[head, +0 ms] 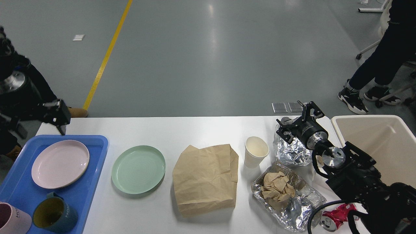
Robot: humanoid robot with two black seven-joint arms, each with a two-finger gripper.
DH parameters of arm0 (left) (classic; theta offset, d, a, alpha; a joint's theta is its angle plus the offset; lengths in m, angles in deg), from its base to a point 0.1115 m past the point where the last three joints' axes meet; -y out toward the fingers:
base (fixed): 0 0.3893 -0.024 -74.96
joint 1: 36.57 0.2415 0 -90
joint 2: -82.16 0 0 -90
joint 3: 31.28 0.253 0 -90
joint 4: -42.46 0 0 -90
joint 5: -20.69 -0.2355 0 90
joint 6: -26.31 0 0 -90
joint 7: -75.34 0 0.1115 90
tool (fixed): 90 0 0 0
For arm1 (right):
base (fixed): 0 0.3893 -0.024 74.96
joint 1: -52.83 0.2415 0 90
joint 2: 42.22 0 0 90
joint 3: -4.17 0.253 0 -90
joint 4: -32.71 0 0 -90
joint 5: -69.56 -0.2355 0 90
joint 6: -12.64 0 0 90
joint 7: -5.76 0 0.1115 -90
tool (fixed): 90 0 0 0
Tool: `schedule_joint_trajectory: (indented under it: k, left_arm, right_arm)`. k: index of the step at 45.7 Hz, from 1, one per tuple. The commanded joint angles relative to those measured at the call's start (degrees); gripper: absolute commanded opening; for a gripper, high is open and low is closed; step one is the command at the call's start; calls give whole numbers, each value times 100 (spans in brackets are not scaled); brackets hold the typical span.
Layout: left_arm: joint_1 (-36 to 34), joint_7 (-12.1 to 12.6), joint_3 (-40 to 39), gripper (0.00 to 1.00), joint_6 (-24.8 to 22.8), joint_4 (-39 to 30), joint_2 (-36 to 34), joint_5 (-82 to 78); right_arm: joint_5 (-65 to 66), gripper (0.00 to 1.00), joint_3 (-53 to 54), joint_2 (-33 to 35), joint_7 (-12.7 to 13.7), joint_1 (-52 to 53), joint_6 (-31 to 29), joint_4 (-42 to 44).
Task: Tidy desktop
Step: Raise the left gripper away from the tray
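Note:
The white desktop (201, 130) spans the view. On it lie a green plate (138, 169), a crumpled brown paper bag (204, 178), a white paper cup (256, 151), a crumpled foil ball (292, 154), a foil tray (300, 211) holding crumpled brown paper (276, 188), and a crushed red can (336, 215). My left gripper (38, 125) is open and empty, raised above the blue tray's far edge and blurred. My right gripper (296, 117) is open and empty, just above the foil ball's far side.
The blue tray (94, 169) at the left holds a pink plate (60, 164), a teal mug (55, 214) and a pink mug (13, 221). A beige bin (380, 143) stands at the right. A person's legs (377, 65) are beyond the bin.

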Motion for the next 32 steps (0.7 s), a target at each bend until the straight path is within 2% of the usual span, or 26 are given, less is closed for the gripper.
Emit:
schedule_joint_trajectory:
  k: [1,8,17,20,28,32]
  left_arm:
    - [-801,1,-17,86,0,-39,586,221]
    - [-1636,-43,-25,87,0,-39,1105,643]
    - [-2567,-631,10,87,0,-267,1369,925]
    - [-2858,-746,80,87,0,-382,1387,925]
    - [-2982,-764,379,87,0,-487,1404,925]
    - [-2982,-764,431,86,0,-785,1413,925]
  right_arm:
    - [0,100,0,0,0,0,0,0]
    - [0,100,0,0,0,0,0,0]
    - [0,100,0,0,0,0,0,0]
    - [0,100,0,0,0,0,0,0]
    - [0,100,0,0,0,0,0,0]
    - [0,100,0,0,0,0,0,0]
